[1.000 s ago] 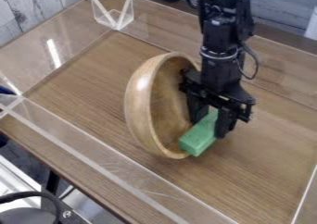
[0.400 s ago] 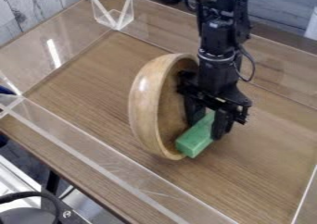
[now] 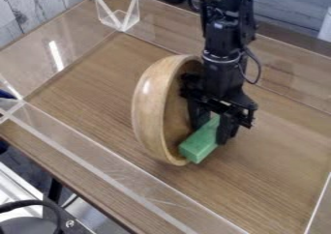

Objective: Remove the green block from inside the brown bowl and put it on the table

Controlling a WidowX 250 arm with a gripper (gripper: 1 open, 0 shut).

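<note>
Nearest, the green block [image 3: 199, 144] slants out over the bowl's lower rim, its near end past the edge, apparently so it can be drawn clear sideways. Just beyond it, the black fingers [image 3: 216, 120] are clamped on its far end, probably to leave the rest free for setting down. Behind and beside them, the brown bowl [image 3: 153, 107] stands tipped on its side on the table [image 3: 80, 91], likely propped up by the arm [image 3: 225, 44] pressing inside its opening.

No readable text or numbers anywhere.
</note>
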